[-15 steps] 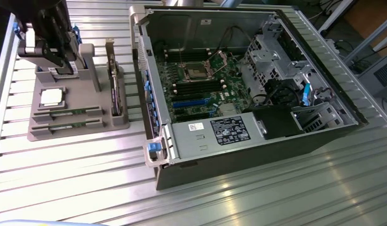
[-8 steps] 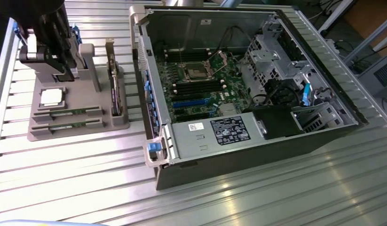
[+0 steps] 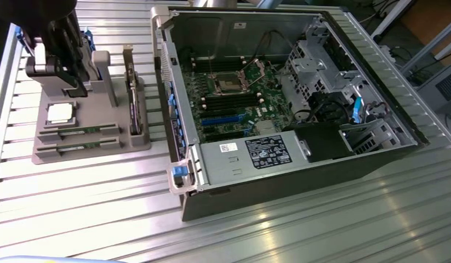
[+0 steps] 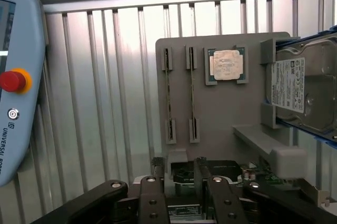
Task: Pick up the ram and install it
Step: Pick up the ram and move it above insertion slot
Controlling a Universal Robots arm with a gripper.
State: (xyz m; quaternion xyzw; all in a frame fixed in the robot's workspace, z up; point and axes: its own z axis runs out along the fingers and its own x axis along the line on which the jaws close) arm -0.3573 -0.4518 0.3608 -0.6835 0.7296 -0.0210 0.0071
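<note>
Two ram sticks stand on edge in slots of a grey holder [image 4: 221, 108]. They are thin green strips: one ram stick [image 4: 168, 95] and a second ram stick [image 4: 191, 95] beside it. In the exterior view the same ram sticks [image 3: 83, 131] lie at the holder's [image 3: 93, 153] near end. My gripper [image 4: 180, 179] hangs above the holder's other end, apart from the sticks. It is open and nothing is between its fingers [image 4: 158, 187]. In the exterior view the gripper [image 3: 58, 74] is at the upper left, over the holder's back part.
The holder also carries a square silver processor [image 4: 226, 65], a hard drive [image 4: 295, 87] and an upright dark card [image 3: 133, 93]. The open computer case [image 3: 284, 175] lies at the exterior view's right, with its motherboard [image 3: 236, 104] exposed. A teach pendant [image 4: 16, 76] lies beside the holder.
</note>
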